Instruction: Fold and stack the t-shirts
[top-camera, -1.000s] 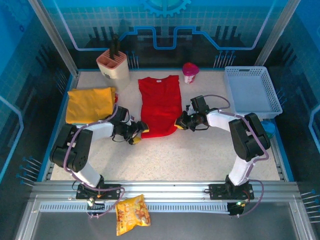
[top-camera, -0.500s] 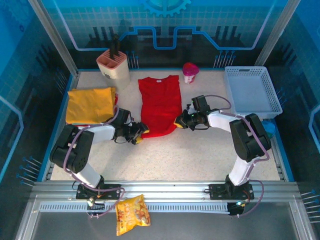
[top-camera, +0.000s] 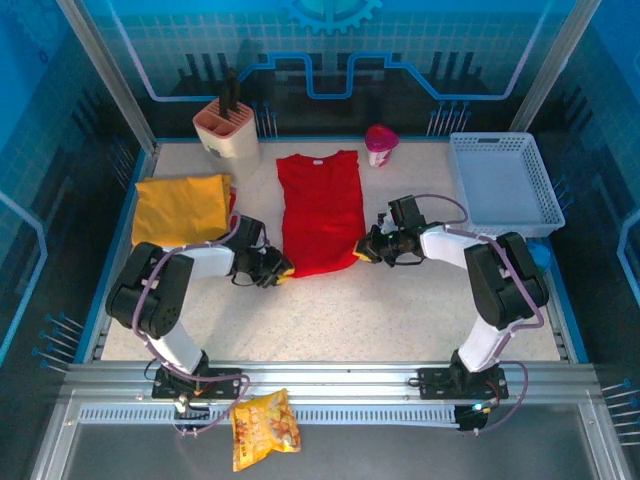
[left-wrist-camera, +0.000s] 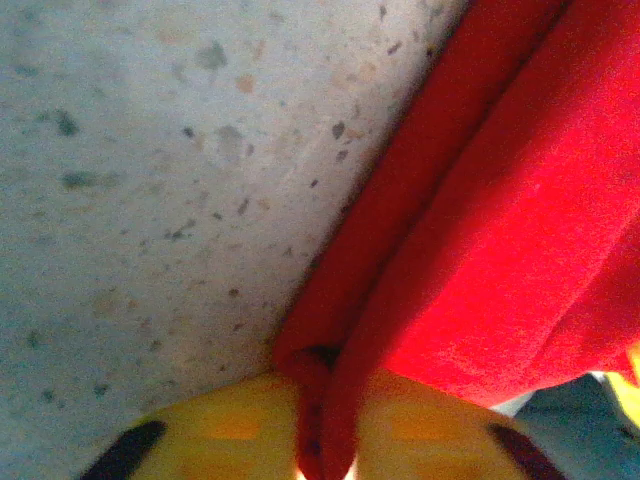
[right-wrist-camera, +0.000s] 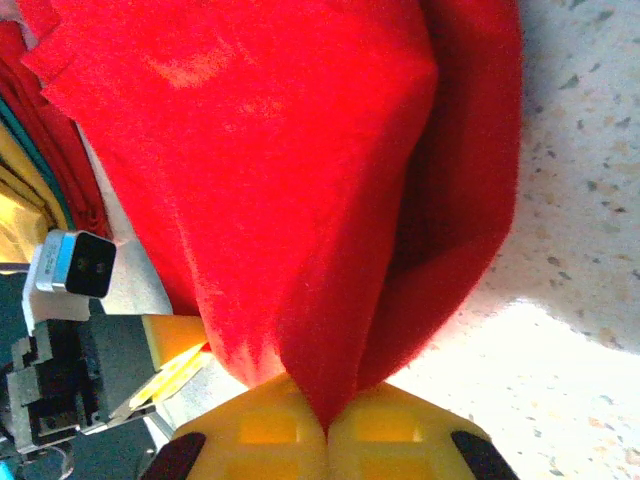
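Note:
The red t-shirt (top-camera: 320, 205) lies as a long folded strip in the middle of the table, neck label at the far end. My left gripper (top-camera: 281, 268) is shut on its near left corner, and the red cloth (left-wrist-camera: 470, 230) is pinched between the yellow fingers (left-wrist-camera: 220, 435). My right gripper (top-camera: 362, 251) is shut on the near right corner, where the cloth (right-wrist-camera: 300, 180) bunches up between the yellow fingers (right-wrist-camera: 410, 435). The mustard yellow t-shirt (top-camera: 180, 209) lies folded at the left of the table.
A beige utensil holder (top-camera: 226, 130) stands at the back left and a pink cup (top-camera: 380, 145) behind the red shirt. A white lattice basket (top-camera: 503, 183) sits at the right. A yellow-orange snack bag (top-camera: 264, 428) lies on the front rail.
My left gripper has closed on the red shirt's near left corner after lowering slightly. The right gripper has drifted slightly right and nearer while keeping its grip.

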